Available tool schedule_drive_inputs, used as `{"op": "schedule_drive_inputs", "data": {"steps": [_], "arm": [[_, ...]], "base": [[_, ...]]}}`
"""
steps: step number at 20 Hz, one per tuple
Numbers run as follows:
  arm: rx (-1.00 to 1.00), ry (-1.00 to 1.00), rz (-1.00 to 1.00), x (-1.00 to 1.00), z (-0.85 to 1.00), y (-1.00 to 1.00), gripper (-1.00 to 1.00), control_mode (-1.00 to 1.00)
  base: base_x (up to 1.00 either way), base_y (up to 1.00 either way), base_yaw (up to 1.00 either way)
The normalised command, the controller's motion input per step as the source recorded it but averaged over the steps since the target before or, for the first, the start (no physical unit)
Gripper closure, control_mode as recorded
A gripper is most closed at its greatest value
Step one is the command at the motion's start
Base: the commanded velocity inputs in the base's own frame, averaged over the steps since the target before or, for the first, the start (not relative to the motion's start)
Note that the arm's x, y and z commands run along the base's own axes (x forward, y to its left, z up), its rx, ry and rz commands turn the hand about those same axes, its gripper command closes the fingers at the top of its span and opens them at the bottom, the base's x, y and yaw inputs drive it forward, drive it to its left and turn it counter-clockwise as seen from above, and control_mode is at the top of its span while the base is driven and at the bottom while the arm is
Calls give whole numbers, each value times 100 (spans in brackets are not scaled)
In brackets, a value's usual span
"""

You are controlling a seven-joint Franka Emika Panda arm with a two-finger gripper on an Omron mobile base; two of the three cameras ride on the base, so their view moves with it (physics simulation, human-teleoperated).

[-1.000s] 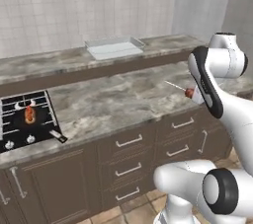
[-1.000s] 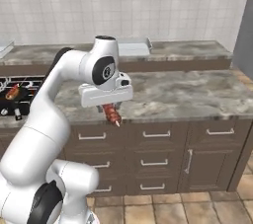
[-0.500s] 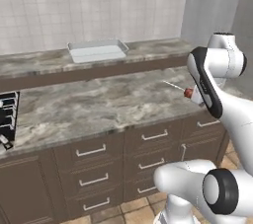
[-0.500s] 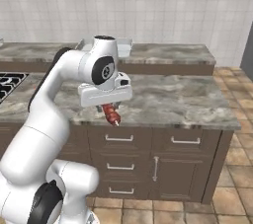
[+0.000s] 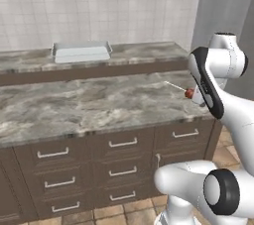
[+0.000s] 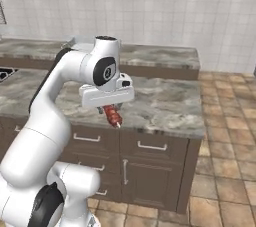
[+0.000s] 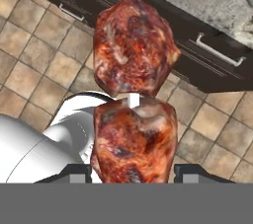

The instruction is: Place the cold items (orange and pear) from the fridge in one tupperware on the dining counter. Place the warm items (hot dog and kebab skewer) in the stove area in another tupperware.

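While the kebab skewer (image 7: 133, 104) is carried clear of the surface (image 5: 74, 102), the entry reads as follows.

Item held: kebab skewer, two browned meat chunks on a pale stick. The jaws are closed on it at the lower chunk, which sits between the two dark tips in the hand view; the upper chunk and the bare stick end run away from the tips. In the right base view the skewer (image 6: 113, 115) hangs just below the gripper (image 6: 107, 106), over the near edge of the surface, above the drawers (image 6: 145, 146).

Destination, by judgement: the pale tupperware (image 5: 81, 51) on the raised far ledge, left of the arm and well apart from the skewer.

Handling note: keep the grip firm and the stick level during transport, since the meat is gripped off-centre and could swing or slip. Approach the tupperware from above, line the long stick up with the container's longer side so both ends clear the rim, lower until the meat is inside, and only then release.
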Motion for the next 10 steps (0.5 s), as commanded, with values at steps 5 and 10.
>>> {"op": "schedule_drive_inputs", "data": {"steps": [5,10], "arm": [[0,0,0,0,0,0,100,100],[0,0,0,0,0,0,100,100]], "base": [[29,-85,26],[31,-88,26]]}}
